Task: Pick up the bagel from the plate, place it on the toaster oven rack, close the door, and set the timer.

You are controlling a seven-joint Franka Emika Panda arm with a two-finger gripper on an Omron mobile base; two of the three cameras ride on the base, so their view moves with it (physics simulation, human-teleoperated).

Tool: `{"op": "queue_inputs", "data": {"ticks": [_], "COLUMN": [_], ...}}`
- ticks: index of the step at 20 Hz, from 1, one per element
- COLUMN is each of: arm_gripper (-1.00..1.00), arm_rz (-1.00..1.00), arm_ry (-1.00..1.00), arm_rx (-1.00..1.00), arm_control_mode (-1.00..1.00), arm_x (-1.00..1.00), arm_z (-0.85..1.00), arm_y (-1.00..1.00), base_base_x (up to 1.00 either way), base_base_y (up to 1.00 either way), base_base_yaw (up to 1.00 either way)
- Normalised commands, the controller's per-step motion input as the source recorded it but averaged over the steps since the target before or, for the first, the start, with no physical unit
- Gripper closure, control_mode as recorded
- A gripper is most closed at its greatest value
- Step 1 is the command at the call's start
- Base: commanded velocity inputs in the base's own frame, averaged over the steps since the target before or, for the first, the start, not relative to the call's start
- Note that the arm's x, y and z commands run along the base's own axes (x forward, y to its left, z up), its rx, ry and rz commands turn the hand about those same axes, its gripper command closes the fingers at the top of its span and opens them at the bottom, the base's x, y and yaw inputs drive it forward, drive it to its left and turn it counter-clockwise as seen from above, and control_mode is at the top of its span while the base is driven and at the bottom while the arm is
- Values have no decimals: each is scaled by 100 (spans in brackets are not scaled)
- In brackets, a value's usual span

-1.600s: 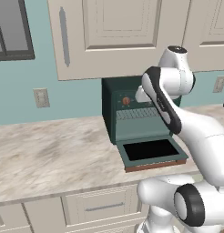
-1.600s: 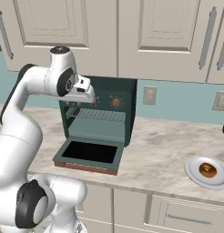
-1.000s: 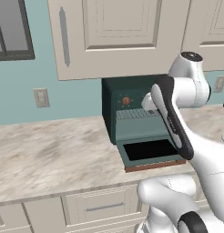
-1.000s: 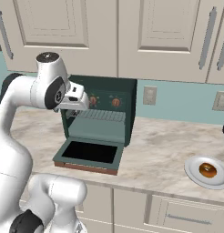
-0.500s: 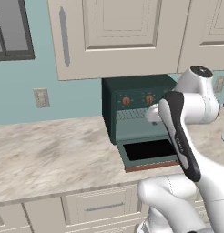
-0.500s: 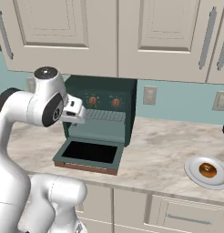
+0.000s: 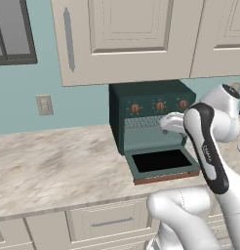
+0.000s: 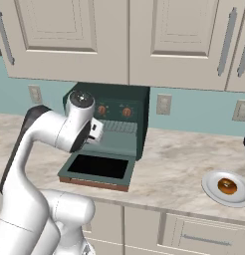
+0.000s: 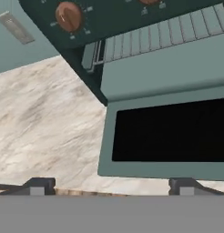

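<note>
Hovering over the lowered door point(image 9: 164, 132) with nothing held, the pincer point(image 9: 110, 185) is standing wide apart; the pick-up is not begun. Next it needs carrying right along the counter point(image 8: 179, 164) to the bagel point(image 8: 227, 186), resting on its plate point(image 8: 212, 192).

White arm bent at the elbow, gripper point(image 9: 109, 185) wide open, empty.

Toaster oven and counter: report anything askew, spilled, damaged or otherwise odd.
Nothing stands out. The door lies open and flat, the toaster oven rack sits level inside, and the bagel rests centred on the plate, well to the oven's right. No spills or damage visible.
</note>
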Motion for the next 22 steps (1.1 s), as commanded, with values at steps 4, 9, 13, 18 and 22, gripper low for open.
{"op": "queue_inputs", "data": {"ticks": [4,9,13,18,22], "arm_gripper": [-100,-100,-100,-100,-100], "arm_rz": [-7,-30,-3,1,5], "arm_ry": [-21,-11,-2,-1,-5], "arm_rx": [13,9,21,27,26], "arm_control_mode": [-100,-100,-100,-100,-100], "arm_x": [27,38,47,54,39], "arm_z": [-16,-20,-1,0,0], "arm_y": [-30,-6,-9,-3,-13], "base_base_x": [0,0,0,0,0], "base_base_y": [0,0,0,0,0], "base_base_yaw": [0,0,0,0,0]}}
